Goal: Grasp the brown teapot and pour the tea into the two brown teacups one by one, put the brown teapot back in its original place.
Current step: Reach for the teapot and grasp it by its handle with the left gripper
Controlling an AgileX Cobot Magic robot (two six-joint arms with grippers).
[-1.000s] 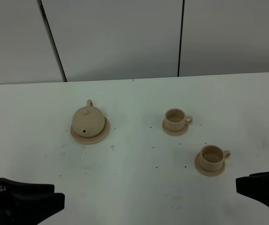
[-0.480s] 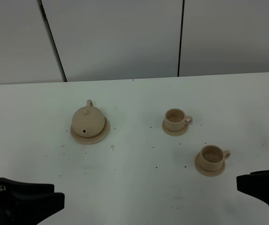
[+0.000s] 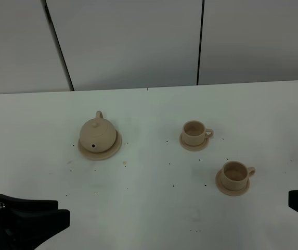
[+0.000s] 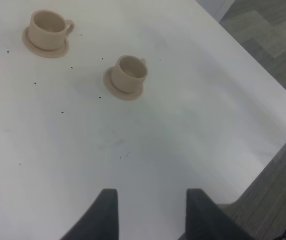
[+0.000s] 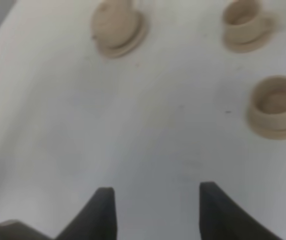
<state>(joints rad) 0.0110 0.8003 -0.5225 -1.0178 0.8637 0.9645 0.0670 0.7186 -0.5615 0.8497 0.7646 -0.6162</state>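
The brown teapot (image 3: 99, 134) sits upright on its wide saucer, the original place (image 3: 113, 150), at the left middle of the white table; it also shows blurred in the right wrist view (image 5: 115, 19). The two brown teacups stand on small saucers: the far one (image 3: 194, 133) (image 4: 48, 27) (image 5: 242, 21) and the near one (image 3: 234, 174) (image 4: 129, 74) (image 5: 275, 102). My left gripper (image 3: 60, 221) (image 4: 151, 210) is open and empty at the front left, far from the teapot. My right gripper (image 3: 295, 200) (image 5: 157, 207) is open and empty at the front right edge.
The white table (image 3: 154, 203) carries small dark specks. A grey panelled wall (image 3: 138, 41) stands behind it. The left wrist view shows the table's edge and grey floor (image 4: 277, 45) beyond it.
My right gripper has drawn back toward the right edge of the view. My left gripper has shifted slightly. The teapot and the cups have not moved.
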